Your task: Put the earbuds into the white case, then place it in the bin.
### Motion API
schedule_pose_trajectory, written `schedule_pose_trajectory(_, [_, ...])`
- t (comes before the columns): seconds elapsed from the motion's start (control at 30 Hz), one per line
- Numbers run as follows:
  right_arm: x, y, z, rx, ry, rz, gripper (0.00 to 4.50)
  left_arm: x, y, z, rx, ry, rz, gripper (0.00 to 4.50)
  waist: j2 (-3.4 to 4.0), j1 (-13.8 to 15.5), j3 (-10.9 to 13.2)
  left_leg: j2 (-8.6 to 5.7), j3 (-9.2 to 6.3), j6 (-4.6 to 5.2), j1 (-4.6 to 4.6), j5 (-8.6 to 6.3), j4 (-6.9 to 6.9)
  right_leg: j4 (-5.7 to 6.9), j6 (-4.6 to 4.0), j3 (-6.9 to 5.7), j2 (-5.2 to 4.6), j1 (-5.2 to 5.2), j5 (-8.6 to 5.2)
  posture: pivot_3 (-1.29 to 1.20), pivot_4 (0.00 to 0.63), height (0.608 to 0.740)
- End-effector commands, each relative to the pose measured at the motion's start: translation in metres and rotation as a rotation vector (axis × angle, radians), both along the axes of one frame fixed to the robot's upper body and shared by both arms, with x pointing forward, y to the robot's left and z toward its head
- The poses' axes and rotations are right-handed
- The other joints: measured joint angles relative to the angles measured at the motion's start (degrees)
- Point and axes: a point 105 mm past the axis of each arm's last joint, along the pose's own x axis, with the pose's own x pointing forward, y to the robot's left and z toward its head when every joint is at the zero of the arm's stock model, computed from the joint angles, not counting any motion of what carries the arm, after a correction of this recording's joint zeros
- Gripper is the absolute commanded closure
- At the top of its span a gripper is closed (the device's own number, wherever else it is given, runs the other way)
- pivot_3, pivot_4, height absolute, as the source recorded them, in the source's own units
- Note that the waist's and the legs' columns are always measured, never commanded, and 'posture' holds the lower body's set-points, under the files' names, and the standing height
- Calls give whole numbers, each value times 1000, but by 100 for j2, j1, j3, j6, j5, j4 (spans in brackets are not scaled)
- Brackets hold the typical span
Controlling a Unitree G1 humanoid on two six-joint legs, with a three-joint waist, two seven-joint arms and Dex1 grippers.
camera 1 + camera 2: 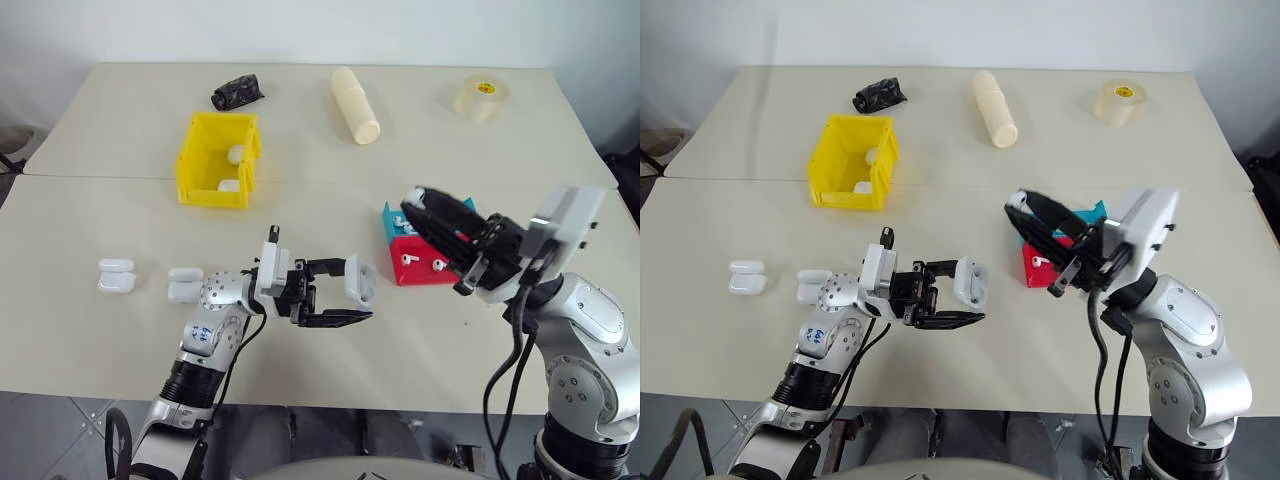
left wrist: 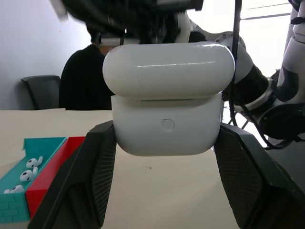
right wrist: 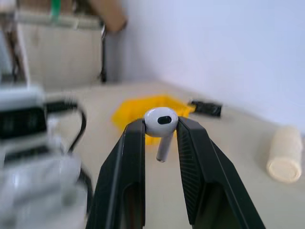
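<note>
Holding the white case [image 2: 167, 112] between the fingers of my left gripper [image 1: 335, 293], I have it raised above the table [image 1: 120, 340] in front of me, its lid tipped open over the body; the two black pads press on its two sides. My right gripper [image 3: 161, 125] is lifted off the table to the right of the case and pinches one earbud [image 3: 160, 125] by its rounded head, the short stem hanging down between the fingertips. More earbuds [image 1: 422, 262] lie in the red tray [image 1: 412, 272], which sits touching the blue tray [image 1: 388, 222] on the table under my right arm. The bin [image 1: 217, 158] stands further back on my left with two white cases inside it. Two other cases lie on the table to my left: one well out to the side, another just beside my left wrist. Along the far edge rest a black bundle [image 1: 238, 92], a cream cylinder [image 1: 356, 104] and a roll of tape [image 1: 481, 98].
</note>
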Motion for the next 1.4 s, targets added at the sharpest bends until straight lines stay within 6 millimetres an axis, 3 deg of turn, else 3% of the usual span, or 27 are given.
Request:
schedule_pose_trajectory(0.03, [-19,12,15,95,-83,62,3925,0,0,13,-43,-22,-18,1720,0,4,0,0,-1,0,0,0,0,0,0,-1,0,0,0,0,150,740])
schedule_pose_trajectory(0.43, [-28,40,-4,191,22,226,3925,-1,-7,27,-84,-2,-25,1720,0,-112,0,0,-3,0,0,0,-2,0,0,-2,3,1,0,0,150,740])
schedule_pose_trajectory(0.83, [-21,30,-28,208,94,196,3925,-1,-4,34,-104,-1,-5,1720,0,-124,0,2,-3,0,2,0,-6,-1,0,-2,4,1,0,0,150,740])
schedule_pose_trajectory(1.4, [-18,35,-49,112,154,247,3925,-6,-5,36,-99,-18,-11,1720,0,-119,0,1,-3,0,2,0,-6,-2,0,-1,3,2,0,0,150,740])
